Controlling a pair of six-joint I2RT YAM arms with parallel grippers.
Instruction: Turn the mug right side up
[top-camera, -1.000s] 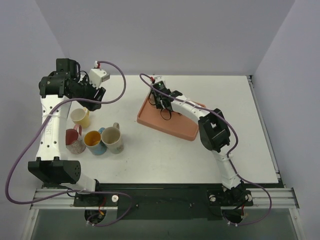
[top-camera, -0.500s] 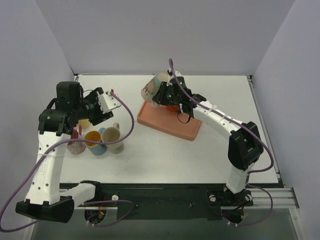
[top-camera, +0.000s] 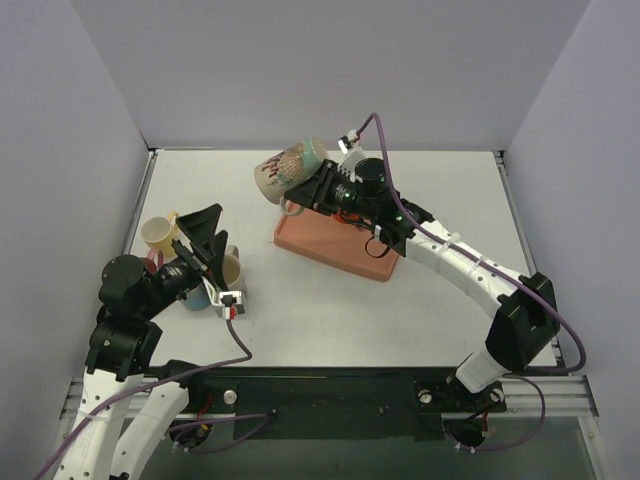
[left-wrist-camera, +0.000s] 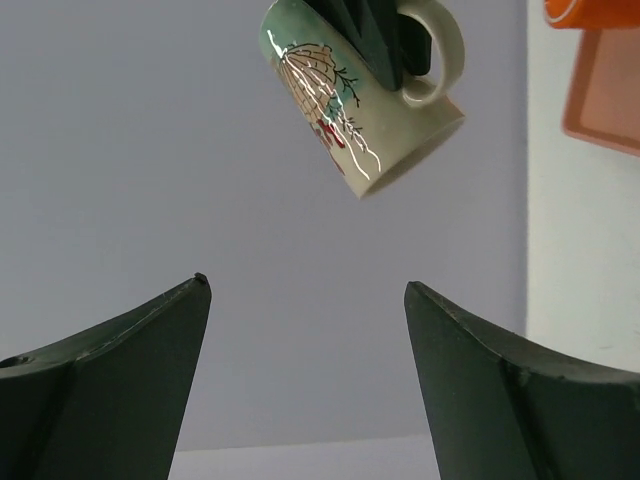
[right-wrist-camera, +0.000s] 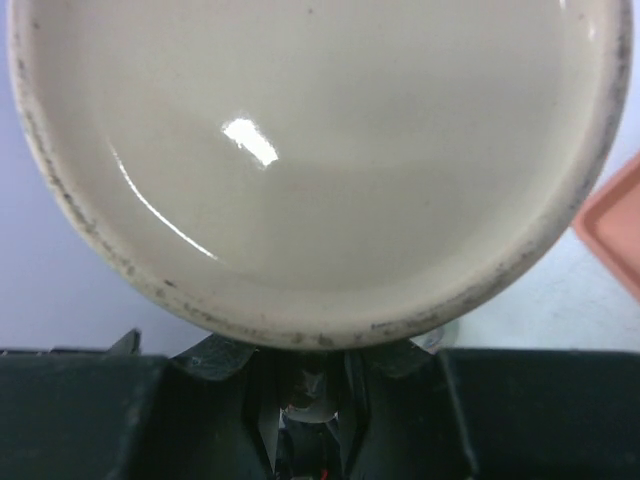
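A white desk (top-camera: 400, 320) sits boxed in by 3 plain, pale grey-lilac walls (top-camera: 330, 70). A metal rail (top-camera: 560, 390) runs along its near edge, under soft, even light.

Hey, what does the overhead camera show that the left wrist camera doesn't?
Only overhead: most of both arms, a yellow mug among other mugs at the left, and most of the pink tray. Only left wrist: the handle of the decorated mug, up close. Both: that mug tilted in the air in the right fingers, the left fingers spread open and empty, and part of the tray.
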